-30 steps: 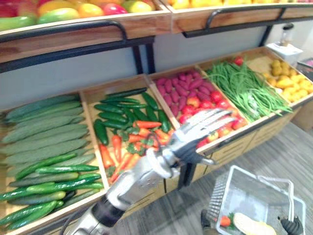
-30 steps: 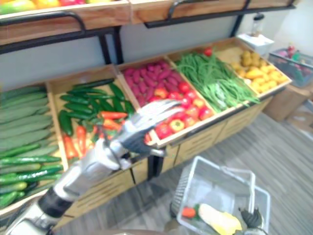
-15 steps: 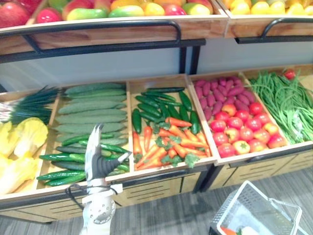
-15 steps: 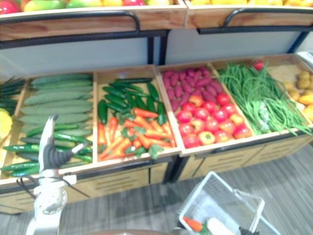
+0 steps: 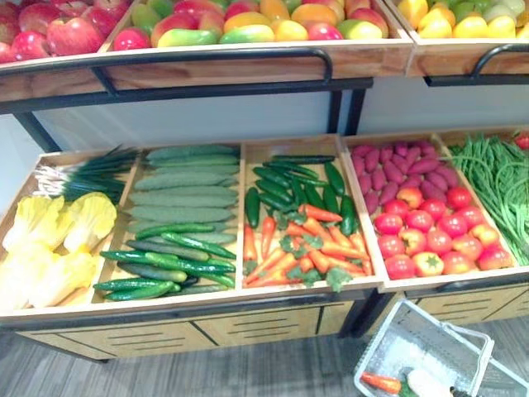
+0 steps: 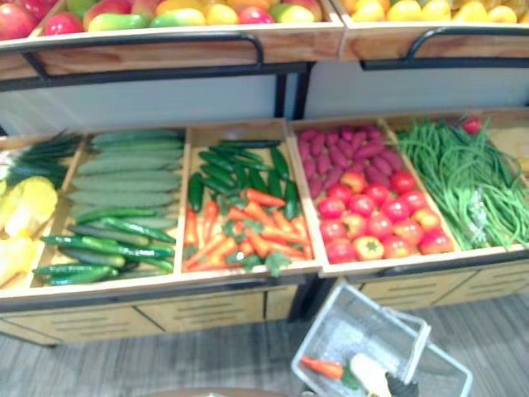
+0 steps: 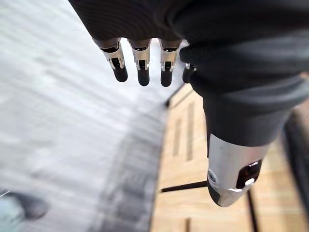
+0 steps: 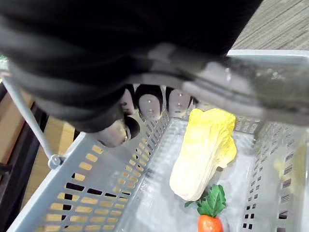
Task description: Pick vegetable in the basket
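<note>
Your right hand (image 8: pixel 149 104) is curled round the grey handle bar (image 8: pixel 251 92) of the pale grey perforated plastic basket (image 8: pixel 96 179). Inside lie a yellow-white leafy cabbage (image 8: pixel 205 152) and an orange green-topped carrot (image 8: pixel 208 223), its leaves right against the cabbage.

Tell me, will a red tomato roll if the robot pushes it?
Probably: the tomatoes look round and smooth, so one may roll. Packed neighbours and the wooden bin wall would likely stop it soon. The shiny skin may be slippery.

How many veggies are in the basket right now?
2. A yellow cabbage lies in the grey basket, and a carrot sits by its end. The right hand may hide more.
</note>
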### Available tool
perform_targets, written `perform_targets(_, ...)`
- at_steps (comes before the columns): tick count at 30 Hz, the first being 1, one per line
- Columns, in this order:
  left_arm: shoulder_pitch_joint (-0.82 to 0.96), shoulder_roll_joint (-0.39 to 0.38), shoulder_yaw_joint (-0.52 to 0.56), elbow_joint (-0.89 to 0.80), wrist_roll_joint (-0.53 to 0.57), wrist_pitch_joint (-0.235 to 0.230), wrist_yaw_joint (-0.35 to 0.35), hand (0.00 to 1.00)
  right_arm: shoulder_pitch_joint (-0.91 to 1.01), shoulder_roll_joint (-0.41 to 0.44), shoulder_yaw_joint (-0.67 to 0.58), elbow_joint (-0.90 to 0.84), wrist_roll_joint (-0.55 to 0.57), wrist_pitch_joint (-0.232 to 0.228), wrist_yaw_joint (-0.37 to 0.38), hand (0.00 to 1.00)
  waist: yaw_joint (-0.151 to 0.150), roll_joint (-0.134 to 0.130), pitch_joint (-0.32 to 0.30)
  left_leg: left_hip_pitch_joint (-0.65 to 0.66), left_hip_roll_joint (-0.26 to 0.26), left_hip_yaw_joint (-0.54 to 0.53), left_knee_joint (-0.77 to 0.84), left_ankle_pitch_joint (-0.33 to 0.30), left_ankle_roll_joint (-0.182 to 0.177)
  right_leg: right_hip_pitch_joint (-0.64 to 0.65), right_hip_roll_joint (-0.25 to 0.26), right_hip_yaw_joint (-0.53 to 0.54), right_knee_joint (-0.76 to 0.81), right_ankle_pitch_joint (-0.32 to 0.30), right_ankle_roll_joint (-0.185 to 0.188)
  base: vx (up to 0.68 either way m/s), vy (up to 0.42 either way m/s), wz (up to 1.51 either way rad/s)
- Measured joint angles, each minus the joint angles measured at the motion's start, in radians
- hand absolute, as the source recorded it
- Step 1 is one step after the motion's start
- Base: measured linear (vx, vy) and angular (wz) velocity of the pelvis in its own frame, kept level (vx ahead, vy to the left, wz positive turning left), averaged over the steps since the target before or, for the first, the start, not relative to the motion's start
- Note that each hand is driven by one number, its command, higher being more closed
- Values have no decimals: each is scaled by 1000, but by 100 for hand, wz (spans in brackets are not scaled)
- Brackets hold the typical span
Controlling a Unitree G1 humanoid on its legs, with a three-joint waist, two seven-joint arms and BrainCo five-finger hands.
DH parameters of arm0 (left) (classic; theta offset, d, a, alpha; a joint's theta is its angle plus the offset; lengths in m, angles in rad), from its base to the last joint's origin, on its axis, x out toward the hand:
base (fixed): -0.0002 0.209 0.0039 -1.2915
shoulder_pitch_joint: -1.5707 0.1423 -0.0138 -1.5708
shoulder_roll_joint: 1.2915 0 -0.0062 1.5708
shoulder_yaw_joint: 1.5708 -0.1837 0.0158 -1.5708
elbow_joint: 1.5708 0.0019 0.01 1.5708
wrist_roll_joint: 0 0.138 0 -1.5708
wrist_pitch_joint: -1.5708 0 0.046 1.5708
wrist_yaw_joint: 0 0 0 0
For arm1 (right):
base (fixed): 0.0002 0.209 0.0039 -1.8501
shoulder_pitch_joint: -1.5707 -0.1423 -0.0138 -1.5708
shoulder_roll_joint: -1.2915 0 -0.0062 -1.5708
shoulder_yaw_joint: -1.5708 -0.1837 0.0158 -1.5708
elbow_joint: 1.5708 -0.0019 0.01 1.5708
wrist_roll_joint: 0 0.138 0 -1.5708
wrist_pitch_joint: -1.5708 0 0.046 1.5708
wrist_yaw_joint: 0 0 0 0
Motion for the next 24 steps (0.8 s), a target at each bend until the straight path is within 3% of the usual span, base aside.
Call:
perform_targets(4, -13, 28, 4, 85, 16, 28, -92, 0, -46, -15, -51, 80, -11, 2, 2, 100, -4, 3, 6, 24, 4, 46, -17, 0, -5, -24, 20, 56, 0, 0, -1, 67, 10, -37)
perform_targets(10, -70, 72, -82, 117, 19, 26, -122, 0, -75, -61, -51, 174, -8, 6, 6, 100, -29, 14, 24, 41, -3, 51, -19, 0, -5, -25, 23, 85, -1, 0, -1, 29, -9, -13)
perform_targets(18, -106, 108, -262, 143, 63, 27, -141, 0, -91, -69, -6, 186, 4, 4, 18, 100, -33, 0, 51, 73, -11, 144, -19, -11, -11, -68, 44, 189, 13, 19, -7, -33, -34, -41)
perform_targets(21, -136, 141, -338, 139, 120, 26, -131, 0, -90, -42, 57, 115, 5, -1, 20, 100, -41, -28, 85, 75, -10, 271, 39, -63, -2, -159, 79, 303, 85, 49, -31, -133, -32, -107)
perform_targets(22, -146, 154, -350, 129, 130, 26, -130, 0, -91, -31, 90, 94, 6, -1, 22, 100, -45, -47, 95, 72, -16, 309, 57, -72, 21, -181, 91, 308, 80, 104, -50, -276, -56, -188)
perform_targets(23, -148, 158, -354, 108, 130, 25, -128, 0, -116, -13, 138, 59, 6, -2, 21, 100, -29, -34, 106, 74, 9, 415, 54, -64, 33, -212, 130, 272, 21, 247, -81, -232, -71, -169)
perform_targets(24, -159, 164, -357, 99, 131, 21, -127, 0, -121, -7, 146, 44, 6, -2, 21, 100, -34, -36, 117, 71, 17, 442, 57, -62, 32, -235, 134, 197, 96, 190, -122, -208, -114, -161)
